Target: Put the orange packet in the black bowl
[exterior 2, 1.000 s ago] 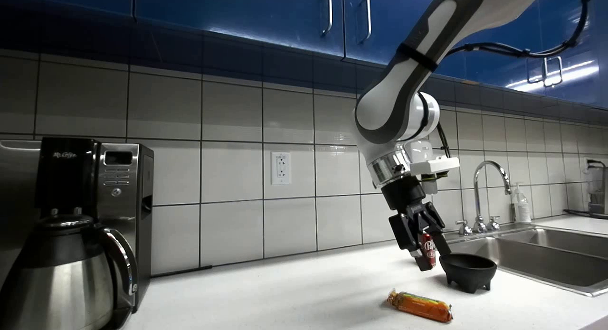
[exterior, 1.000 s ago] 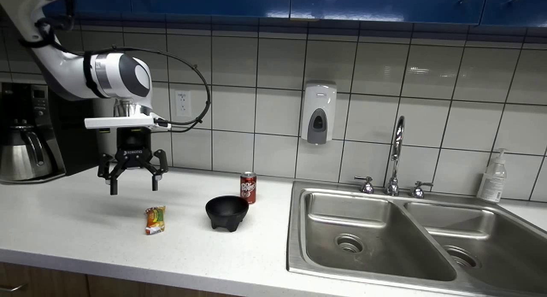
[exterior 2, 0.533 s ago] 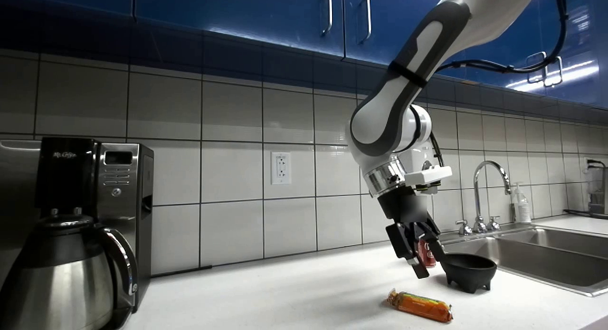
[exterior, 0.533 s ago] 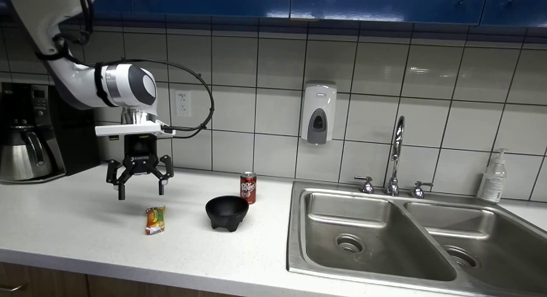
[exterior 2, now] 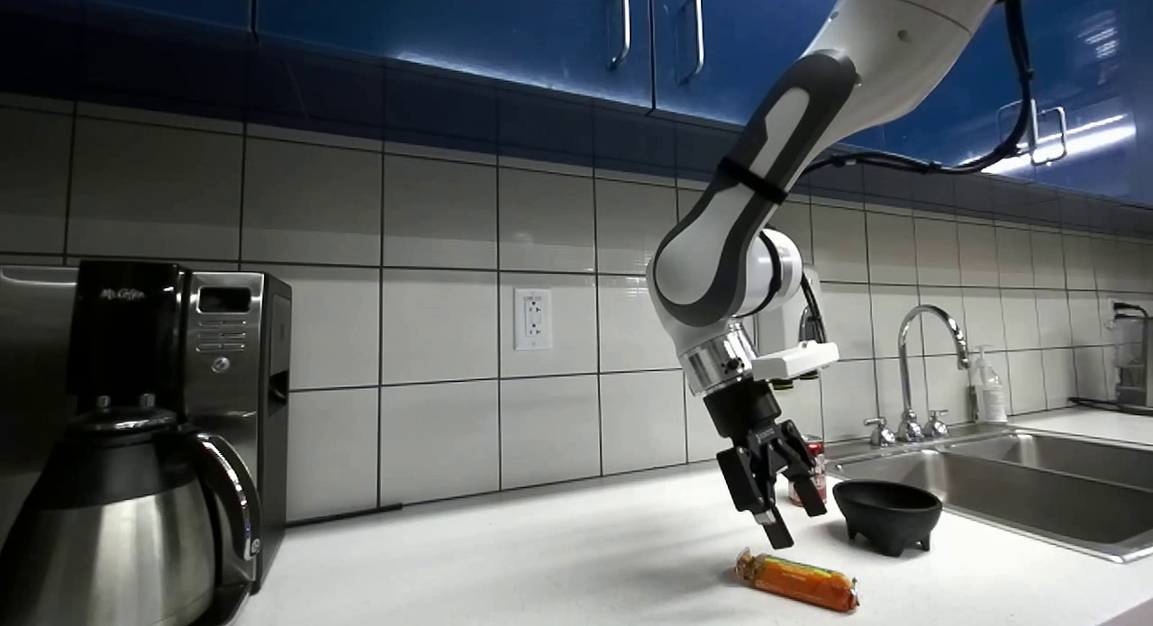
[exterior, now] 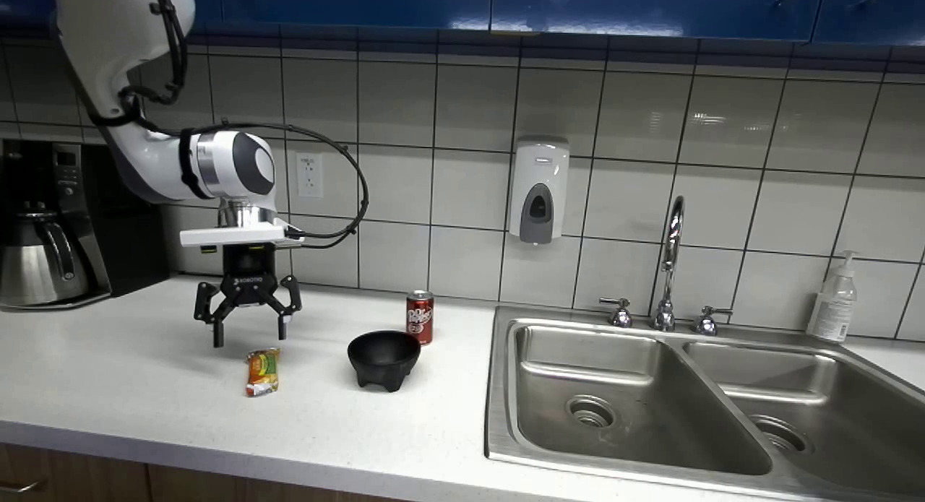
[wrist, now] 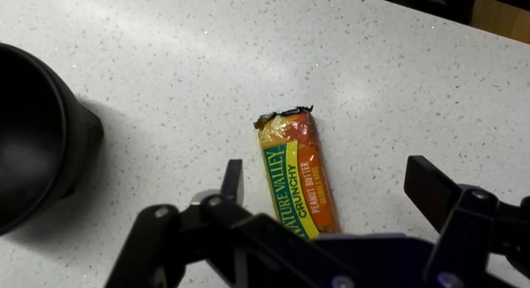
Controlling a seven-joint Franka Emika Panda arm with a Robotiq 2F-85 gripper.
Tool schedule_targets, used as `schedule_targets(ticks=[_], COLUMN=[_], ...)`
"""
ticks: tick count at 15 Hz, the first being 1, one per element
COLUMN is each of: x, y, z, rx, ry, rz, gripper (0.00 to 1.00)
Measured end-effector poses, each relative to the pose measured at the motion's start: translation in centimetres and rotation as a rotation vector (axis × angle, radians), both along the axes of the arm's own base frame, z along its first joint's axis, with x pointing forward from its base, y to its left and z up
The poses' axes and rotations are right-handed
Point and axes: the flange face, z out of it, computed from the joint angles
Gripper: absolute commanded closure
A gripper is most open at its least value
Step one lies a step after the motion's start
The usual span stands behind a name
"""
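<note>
- One packet [wrist: 296, 174] lies flat on the counter [exterior: 130, 379], nearer the front edge than the back.
- Gripper [exterior: 250, 340] hangs above, toward the back edge, spread wide, holding nothing.
- Bowl [exterior: 383, 370]: near the packet, apart from it.
- Packet should be light, slick outside, fairly stiff, its contents likely crumbly.
- Pinch gently across the narrow middle, off the crimped ends.
</note>
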Motion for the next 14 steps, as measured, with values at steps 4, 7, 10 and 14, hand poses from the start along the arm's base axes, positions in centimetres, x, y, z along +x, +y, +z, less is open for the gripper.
schedule_targets(ticks=[4,7,10,14], x=[1.0,1.4,1.7,1.9], y=[-0.1,-0.6,-0.9,-1.0], z=[-1.3,-2.2,-3.0,-3.7], rx=[0.016,0.023,0.027,0.029], ry=[-0.002,0.013,0.026,0.038], rz=[0.017,0.025,0.031,0.035], gripper=[0.0,0.0,0.0,0.0])
